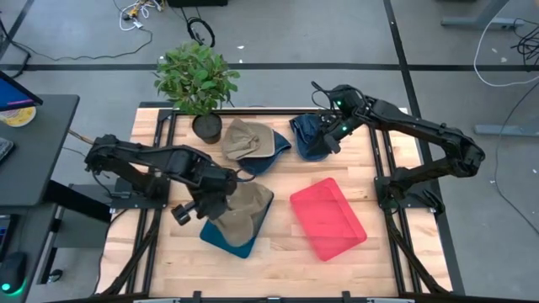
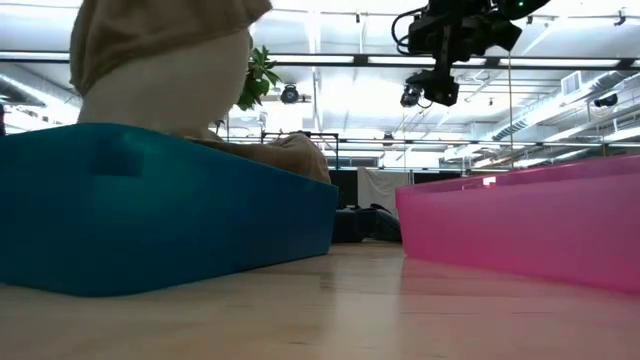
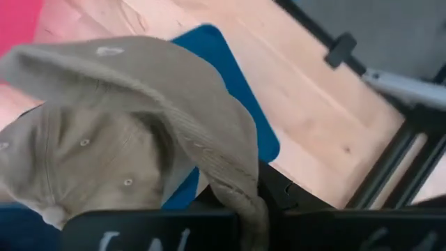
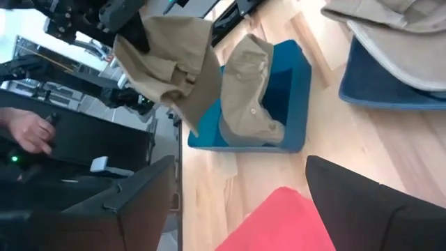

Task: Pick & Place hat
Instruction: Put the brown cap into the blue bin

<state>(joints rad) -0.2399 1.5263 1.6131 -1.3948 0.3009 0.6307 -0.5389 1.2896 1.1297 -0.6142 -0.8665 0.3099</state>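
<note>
High view: left gripper (image 1: 205,200), clenched on a tan hat (image 1: 246,204), is hanging it over the blue bin (image 1: 226,236); lowering and release look next, right gripper (image 1: 334,139) waiting released.

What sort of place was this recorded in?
Probably a robotics lab or workshop in an open industrial hall. The wooden slatted worktable stands on a grey concrete floor strewn with loose cables, and the low view shows exposed ceiling ducts with strip lighting overhead.

Wooden desk (image 1: 278,244), light planks. Directly on it: blue bin (image 1: 226,236) front-left, pink bin (image 1: 328,219) front-right, potted plant (image 1: 198,84) at rear-left, khaki hat on blue cloth (image 1: 250,143) rear-centre, dark-blue hat (image 1: 310,139) rear-right.
</note>
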